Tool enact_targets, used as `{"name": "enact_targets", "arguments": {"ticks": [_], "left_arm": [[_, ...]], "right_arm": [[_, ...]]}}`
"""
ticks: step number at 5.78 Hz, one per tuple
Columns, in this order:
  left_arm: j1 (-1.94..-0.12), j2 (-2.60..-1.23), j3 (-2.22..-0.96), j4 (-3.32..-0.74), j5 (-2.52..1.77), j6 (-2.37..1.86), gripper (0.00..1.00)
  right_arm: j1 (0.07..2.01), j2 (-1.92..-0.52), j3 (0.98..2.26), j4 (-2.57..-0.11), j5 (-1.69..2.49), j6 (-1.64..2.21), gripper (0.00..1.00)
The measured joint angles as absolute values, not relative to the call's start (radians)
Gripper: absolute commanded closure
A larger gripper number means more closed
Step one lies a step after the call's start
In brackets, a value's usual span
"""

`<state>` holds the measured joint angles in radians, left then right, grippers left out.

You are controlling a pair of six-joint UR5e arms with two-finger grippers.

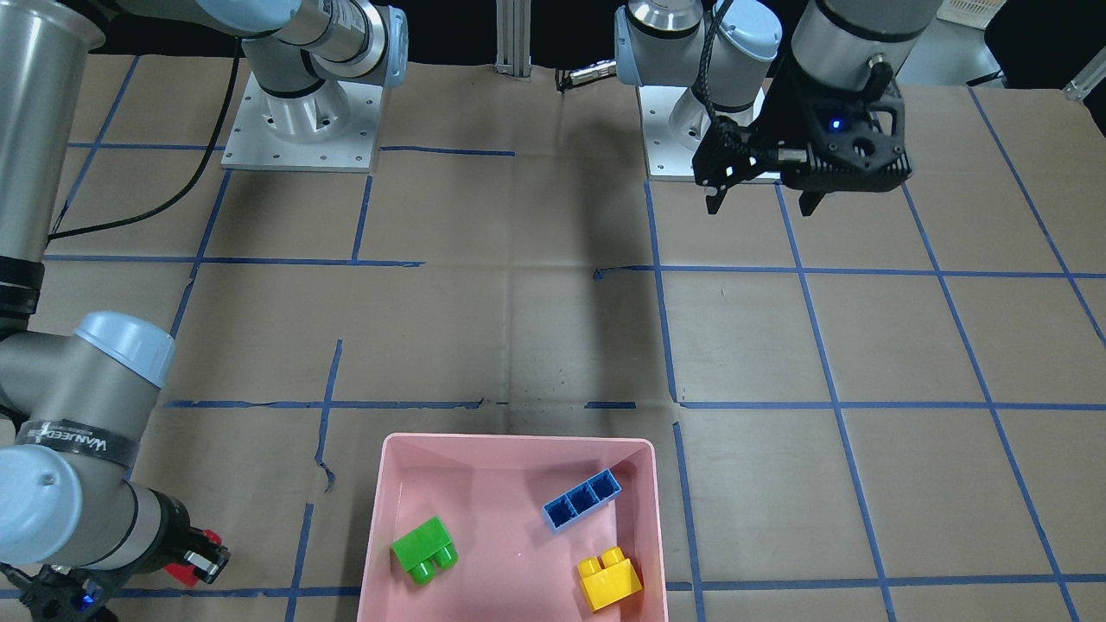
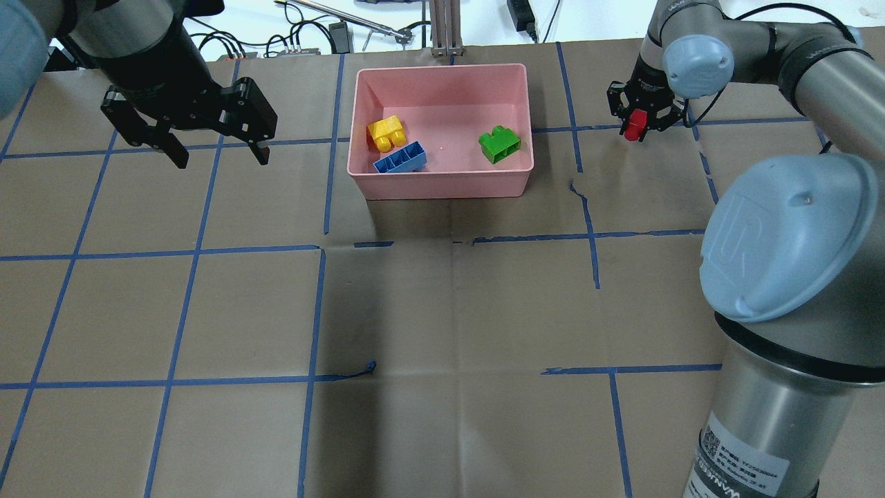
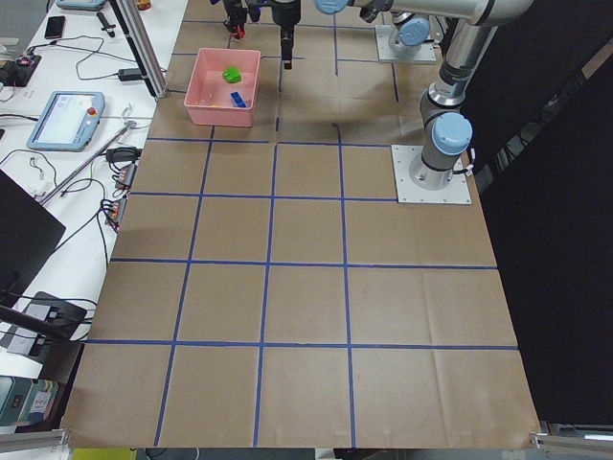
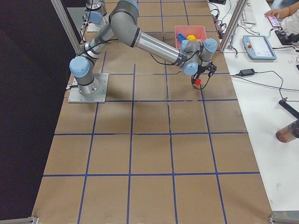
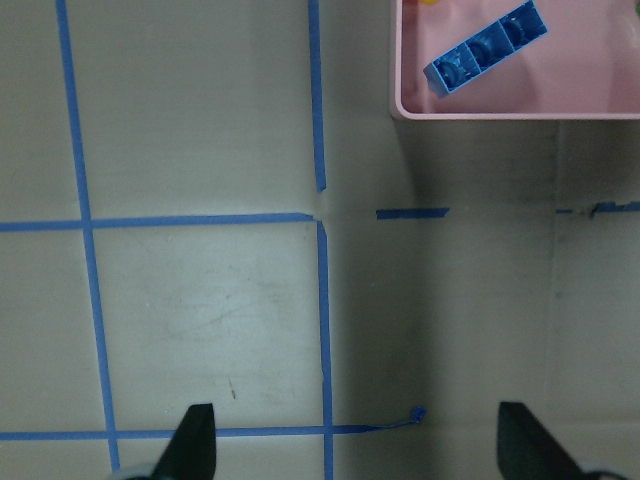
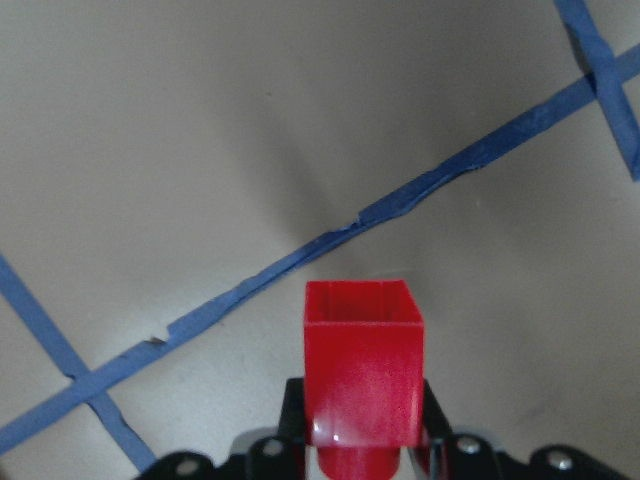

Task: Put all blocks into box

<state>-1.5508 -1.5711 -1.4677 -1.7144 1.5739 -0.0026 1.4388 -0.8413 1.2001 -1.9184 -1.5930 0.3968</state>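
The pink box (image 2: 442,185) stands at the table's far side, but at the near side in the front view (image 1: 380,536). In it lie the green block (image 2: 499,144), the long blue block (image 2: 399,158) and the yellow block (image 2: 386,131). My right gripper (image 2: 633,131) is shut on the small red block (image 6: 362,370) and holds it above the table, to the right of the box. My left gripper (image 2: 214,153) is open and empty, above the table to the left of the box; the blue block shows in its wrist view (image 5: 485,46).
Brown paper with blue tape grid lines (image 2: 318,311) covers the table. Cables and devices (image 2: 332,31) lie beyond the far edge. The right arm's elbow (image 2: 788,235) looms at the near right.
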Motion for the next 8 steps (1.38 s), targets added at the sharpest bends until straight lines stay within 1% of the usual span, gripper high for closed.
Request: {"name": "enact_targets", "arguments": {"ticks": [2,3,4,5,6,7,8], "left_arm": [[-1.519,-1.522,-1.481,-1.743,1.563,-0.002,0.01],[-1.516,-1.505,-1.497,-1.740,1.563,0.022,0.01],[-1.515,-1.500,-1.506,-1.735,1.563,0.070,0.01],[-1.515,-1.497,-1.510,-1.733,1.562,0.096,0.01],[-1.516,-1.495,-1.511,-1.733,1.562,0.091,0.01],[-1.516,-1.489,-1.512,-1.736,1.563,0.070,0.01],[-1.516,-1.483,-1.512,-1.740,1.567,0.052,0.01]], "right_arm": [[1.497,-0.944,1.134,-1.826,-1.585,0.364,0.79],[1.586,-0.983,1.126,-1.808,-1.583,0.365,0.79],[1.687,-0.994,1.121,-1.809,-1.581,0.396,0.79],[1.771,-0.974,1.119,-1.824,-1.579,0.430,0.79],[1.824,-0.928,1.120,-1.857,-1.578,0.442,0.71],[1.850,-0.872,1.121,-1.908,-1.578,0.445,0.19],[1.858,-0.841,1.122,-1.947,-1.581,0.447,0.01]]}}
